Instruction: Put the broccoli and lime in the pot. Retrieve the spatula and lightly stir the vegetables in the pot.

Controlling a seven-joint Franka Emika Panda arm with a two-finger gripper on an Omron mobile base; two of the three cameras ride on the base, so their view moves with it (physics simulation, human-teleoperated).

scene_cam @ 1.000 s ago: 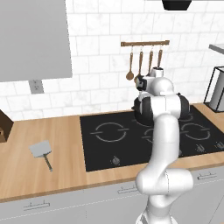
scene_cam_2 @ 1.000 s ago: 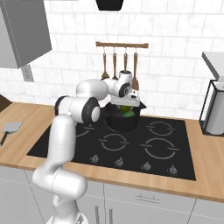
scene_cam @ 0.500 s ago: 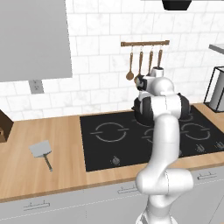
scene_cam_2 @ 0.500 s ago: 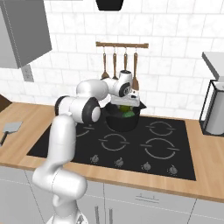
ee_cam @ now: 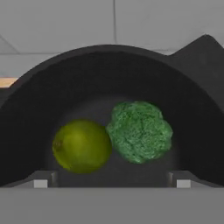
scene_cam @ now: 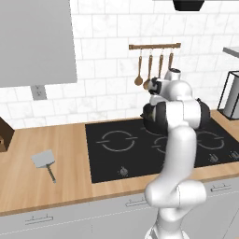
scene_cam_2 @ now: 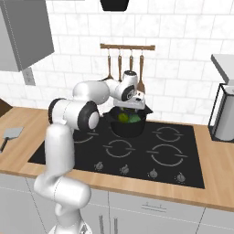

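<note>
While the robot's tool point(scene_cam_2: 132, 106) hangs right over the squat round black pot point(scene_cam_2: 129, 128) with its two fingers spread wide and nothing between them, both vegetables lie inside the pot. The smooth round yellow-green lime point(ee_cam: 82, 146) and the bumpy dark-green broccoli floret point(ee_cam: 139, 131) sit side by side on the pot's bottom, touching each other. The pot stands on the black stove top point(scene_cam: 116, 154), at its back. Far from the pot, past the stove's edge, the flat light-grey metal spatula point(scene_cam: 45, 162) with its thin handle lies on the wooden tabletop point(scene_cam: 28, 182). Brown wooden spoons point(scene_cam_2: 124, 68) hang on the wall behind the pot.
</note>
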